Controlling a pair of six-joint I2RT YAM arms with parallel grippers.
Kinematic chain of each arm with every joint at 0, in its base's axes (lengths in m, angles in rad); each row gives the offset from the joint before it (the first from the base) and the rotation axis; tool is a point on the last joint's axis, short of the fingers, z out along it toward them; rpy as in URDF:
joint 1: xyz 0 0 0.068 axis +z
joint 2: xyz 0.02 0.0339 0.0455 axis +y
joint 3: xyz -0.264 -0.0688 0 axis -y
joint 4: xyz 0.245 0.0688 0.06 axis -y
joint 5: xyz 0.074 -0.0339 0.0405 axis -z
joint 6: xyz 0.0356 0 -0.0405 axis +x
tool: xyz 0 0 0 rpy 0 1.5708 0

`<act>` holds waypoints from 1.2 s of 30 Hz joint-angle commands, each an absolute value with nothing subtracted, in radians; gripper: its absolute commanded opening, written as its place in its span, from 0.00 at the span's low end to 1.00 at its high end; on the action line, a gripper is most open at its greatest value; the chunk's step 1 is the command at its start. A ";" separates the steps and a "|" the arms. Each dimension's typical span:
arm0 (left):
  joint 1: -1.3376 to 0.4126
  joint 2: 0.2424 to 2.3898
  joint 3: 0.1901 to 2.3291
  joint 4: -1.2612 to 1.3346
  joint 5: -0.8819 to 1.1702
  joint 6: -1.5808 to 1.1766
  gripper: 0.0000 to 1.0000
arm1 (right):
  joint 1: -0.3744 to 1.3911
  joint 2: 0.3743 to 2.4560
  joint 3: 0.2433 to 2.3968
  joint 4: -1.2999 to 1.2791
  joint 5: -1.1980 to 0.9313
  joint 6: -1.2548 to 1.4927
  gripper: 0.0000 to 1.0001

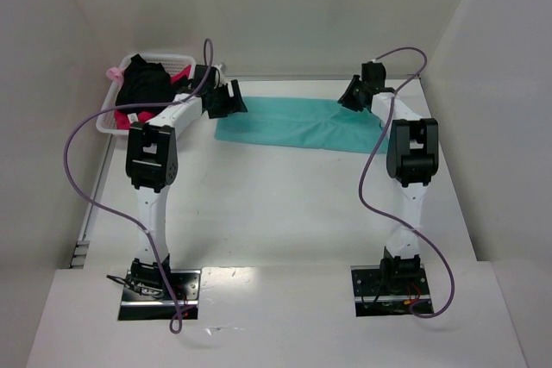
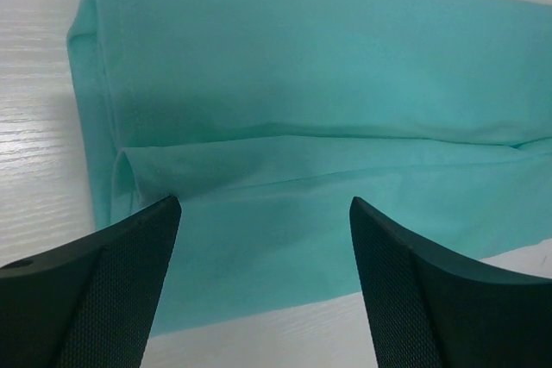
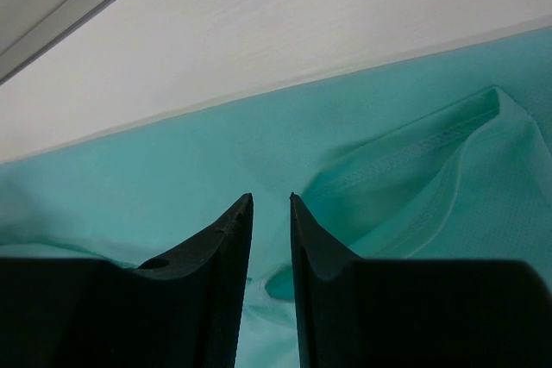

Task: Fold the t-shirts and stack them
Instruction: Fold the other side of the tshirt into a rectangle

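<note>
So the teal t-shirt (image 1: 293,124) is lying on the far half of the tabletop (image 1: 276,213) as a long folded strip, long axis running left to right, and I've got one arm at each end. My left hand (image 2: 263,204) hangs just above the left end with its jaws spread wide and nothing in them; a lengthwise fold edge runs across the cloth just past its fingertips. My right hand (image 3: 271,197) is at the right end, jaws nearly together with bunched cloth right at the tips (honestly can't tell whether it's pinching the fabric or only sitting over it). Each arm owns its own end. I reckon the next fold goes across that long axis. The only neighbour is the white basket (image 1: 108,122) holding the black t-shirt (image 1: 142,84) and the pink-red t-shirt (image 1: 181,77), near the strip's left end but apart from it.
</note>
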State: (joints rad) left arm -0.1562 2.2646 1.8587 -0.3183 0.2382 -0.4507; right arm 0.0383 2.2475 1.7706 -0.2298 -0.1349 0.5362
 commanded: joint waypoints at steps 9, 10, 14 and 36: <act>-0.169 2.328 1.812 -0.156 0.080 -0.517 0.87 | 0.040 2.099 1.724 -0.189 -0.144 0.517 0.30; -0.160 2.342 1.824 -0.156 0.080 -0.517 0.87 | 0.040 2.098 1.724 -0.189 -0.144 0.506 0.30; -0.160 2.342 1.835 -0.156 0.046 -0.537 0.87 | 0.040 2.076 1.706 -0.189 -0.134 0.506 0.30; -0.160 2.318 1.927 -0.127 0.215 -0.529 0.87 | 0.040 1.944 1.500 -0.150 -0.103 0.515 0.30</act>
State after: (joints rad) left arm -0.1650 2.3157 1.8576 -0.1562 0.2211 -0.5507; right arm 0.0383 2.0365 1.5337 -0.2008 -0.1341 0.5262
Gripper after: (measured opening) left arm 0.871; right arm 0.297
